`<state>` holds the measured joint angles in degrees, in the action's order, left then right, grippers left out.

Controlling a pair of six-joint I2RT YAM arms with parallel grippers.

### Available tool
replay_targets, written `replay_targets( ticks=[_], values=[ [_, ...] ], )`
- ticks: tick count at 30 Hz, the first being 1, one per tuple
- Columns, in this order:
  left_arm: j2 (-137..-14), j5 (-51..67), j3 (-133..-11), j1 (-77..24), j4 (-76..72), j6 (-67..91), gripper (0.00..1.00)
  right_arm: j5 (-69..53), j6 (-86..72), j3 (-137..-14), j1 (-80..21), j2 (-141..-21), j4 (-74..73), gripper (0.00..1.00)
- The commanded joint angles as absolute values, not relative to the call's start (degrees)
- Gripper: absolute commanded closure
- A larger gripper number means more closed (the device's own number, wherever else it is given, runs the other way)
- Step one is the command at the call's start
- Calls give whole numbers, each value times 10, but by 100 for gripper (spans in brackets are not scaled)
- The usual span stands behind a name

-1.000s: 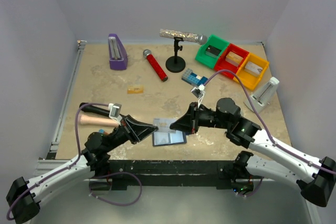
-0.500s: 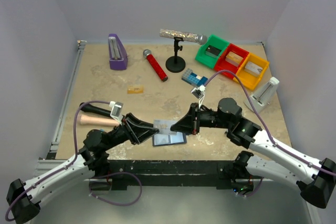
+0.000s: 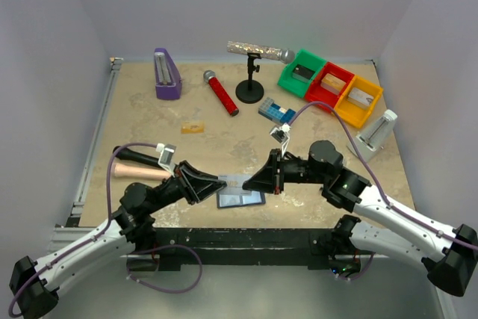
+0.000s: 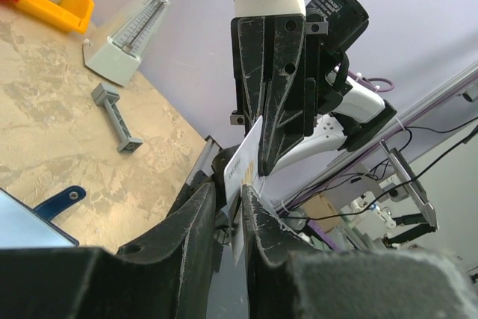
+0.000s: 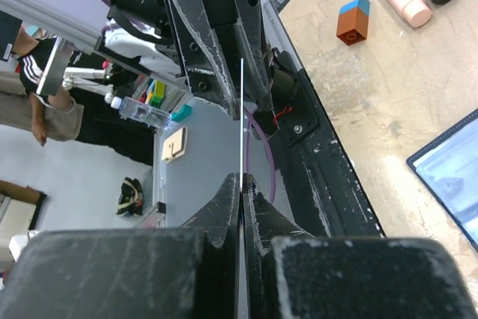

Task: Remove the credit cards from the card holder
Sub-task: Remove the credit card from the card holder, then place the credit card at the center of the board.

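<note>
Above the card holder [image 3: 240,199] on the tabletop [image 3: 149,128], my right claw [image 3: 248,181] pinches a card [image 3: 236,179]; my left claw [image 3: 222,182] stands slightly spread around its other end.

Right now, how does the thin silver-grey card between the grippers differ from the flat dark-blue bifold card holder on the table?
Pose: the card is held off the table, pinched in the shut right gripper; the card holder lies open and flat on it. Size: the card is clearly smaller than the card holder. Colour: pale card, dark-blue card holder. Both are thin, flat rectangles.
</note>
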<state>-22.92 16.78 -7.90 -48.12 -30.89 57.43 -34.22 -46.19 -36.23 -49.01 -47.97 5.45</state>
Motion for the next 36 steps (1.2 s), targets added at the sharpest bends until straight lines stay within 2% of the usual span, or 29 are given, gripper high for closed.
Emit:
replay_targets(
  ticks=[1,4,7,10,11,12,13,14,15,17,20,22,26,29,36],
  values=[
    [-229,177,-104,-473,-317,563,74,-359,-452,-358,-483,-475,84,100],
    [-230,180,-104,-470,-320,563,81,-361,-454,-356,-481,-476,89,100],
    [-237,188,-106,-468,-323,560,99,-365,-453,-356,-479,-480,91,100],
    [-246,195,-109,-468,-326,557,100,-360,-449,-359,-478,-482,79,100],
    [-248,194,-110,-467,-325,556,100,-359,-447,-364,-476,-482,66,86],
    [-249,193,-113,-465,-320,554,100,-359,-446,-369,-475,-480,48,65],
    [-246,191,-127,-461,-299,547,100,-354,-439,-377,-474,-473,20,49],
    [-240,179,-146,-458,-251,532,100,-334,-419,-393,-473,-459,-41,41],
    [-236,156,-173,-454,-181,513,100,-310,-396,-410,-473,-446,-100,27],
    [-250,96,-224,-443,-68,477,100,-258,-356,-445,-473,-419,-212,15],
    [-320,76,-283,-389,31,470,100,-187,-336,-464,-473,-385,-300,14],
    [-387,86,-304,-348,36,477,100,-160,-338,-451,-473,-363,-316,14],
    [-528,82,-346,-289,30,454,100,-161,-344,-418,-474,-343,-300,16],
    [-617,114,-365,-245,-27,454,100,-165,-343,-398,-474,-339,-296,18],
    [-804,163,-485,-180,-58,434,100,-179,-331,-377,-475,-356,-270,18]
  ],
)
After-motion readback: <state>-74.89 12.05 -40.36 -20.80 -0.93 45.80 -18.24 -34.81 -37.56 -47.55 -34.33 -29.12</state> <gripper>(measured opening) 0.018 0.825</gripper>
